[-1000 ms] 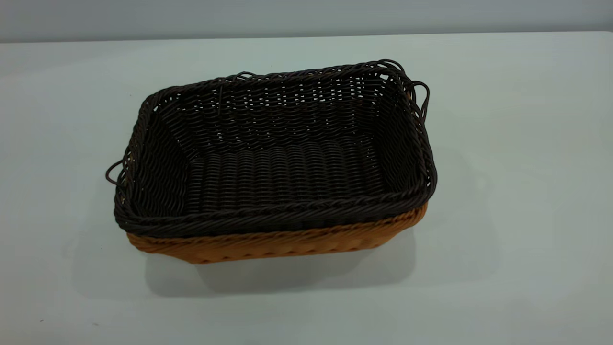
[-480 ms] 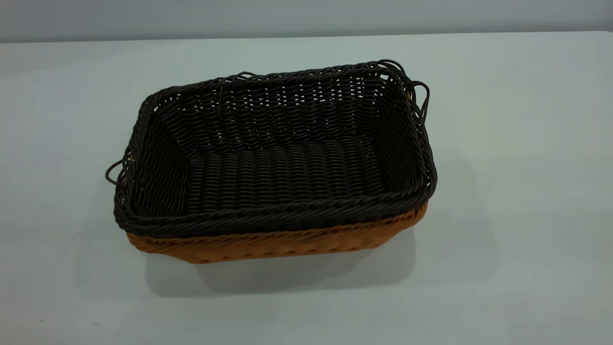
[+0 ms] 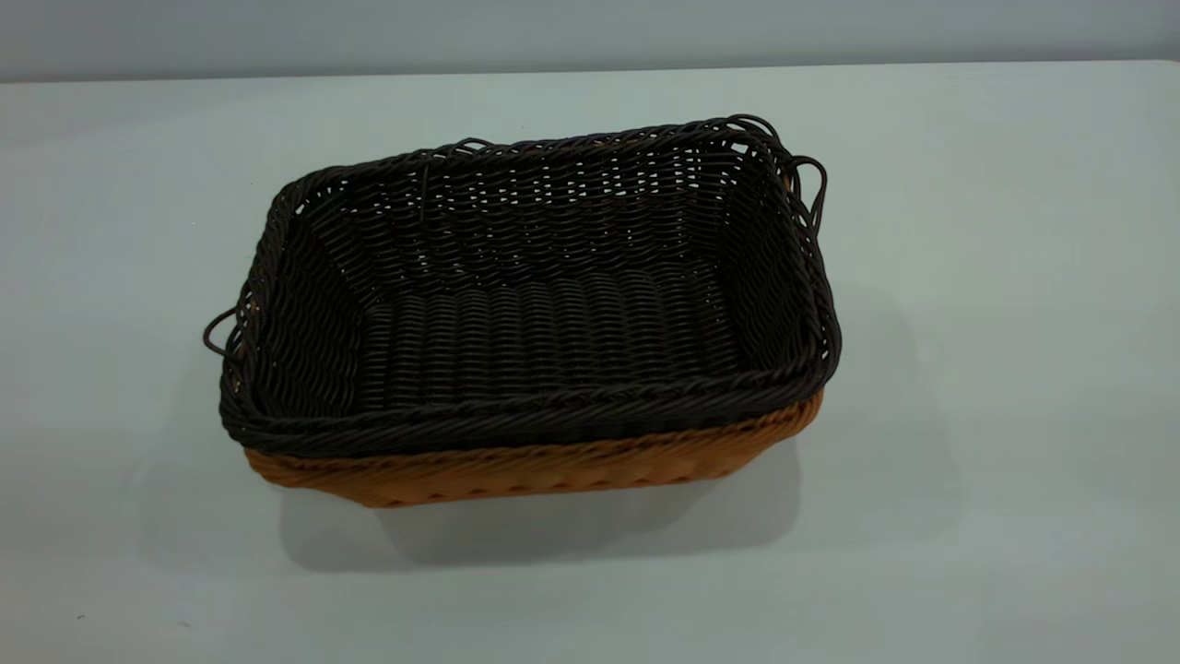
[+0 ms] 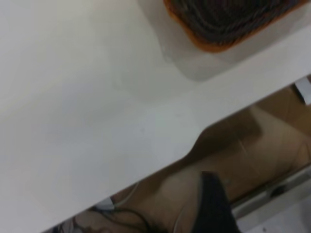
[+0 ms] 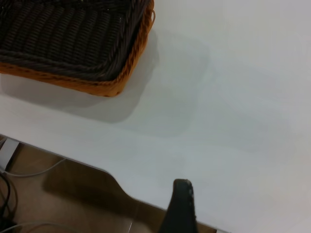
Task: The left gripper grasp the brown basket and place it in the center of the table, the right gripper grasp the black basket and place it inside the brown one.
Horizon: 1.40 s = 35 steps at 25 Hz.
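Note:
The black basket [image 3: 544, 304] sits nested inside the brown basket [image 3: 553, 468] near the middle of the table [image 3: 996, 277]. Only the brown basket's front wall and right corner show below the black rim. Neither gripper appears in the exterior view. In the left wrist view, the left gripper [image 4: 210, 206] is a dark shape over the floor beyond the table edge, far from the baskets' corner [image 4: 218, 46]. In the right wrist view, the right gripper [image 5: 180, 206] hangs over the table's edge, well away from the nested baskets [image 5: 73, 43]. Both grippers hold nothing.
Loose strand loops stick out at the baskets' left side [image 3: 219, 334] and back right corner [image 3: 811, 184]. The table's front edge has a curved notch [image 5: 114, 182]. Brown floor and cables [image 4: 121, 213] lie below it.

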Each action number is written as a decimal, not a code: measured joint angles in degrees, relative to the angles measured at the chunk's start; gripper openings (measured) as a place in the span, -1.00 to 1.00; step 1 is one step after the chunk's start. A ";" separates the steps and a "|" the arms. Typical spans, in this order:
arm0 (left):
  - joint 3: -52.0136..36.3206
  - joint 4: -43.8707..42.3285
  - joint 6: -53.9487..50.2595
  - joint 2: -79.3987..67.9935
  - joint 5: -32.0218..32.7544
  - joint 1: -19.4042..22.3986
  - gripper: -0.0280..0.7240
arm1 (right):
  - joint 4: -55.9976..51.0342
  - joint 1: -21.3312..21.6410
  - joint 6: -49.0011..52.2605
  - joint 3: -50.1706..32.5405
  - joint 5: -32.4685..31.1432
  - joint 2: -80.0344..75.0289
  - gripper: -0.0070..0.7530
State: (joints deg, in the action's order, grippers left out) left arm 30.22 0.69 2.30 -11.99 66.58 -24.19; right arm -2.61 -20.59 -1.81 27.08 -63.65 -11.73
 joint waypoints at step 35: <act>-2.32 0.06 -1.56 13.04 -3.15 28.13 0.27 | -0.45 13.63 0.01 0.00 -0.61 12.67 0.56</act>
State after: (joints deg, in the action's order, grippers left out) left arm 27.90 0.75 0.75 1.05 63.43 3.93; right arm -3.06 -6.95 -1.79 27.08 -64.26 0.94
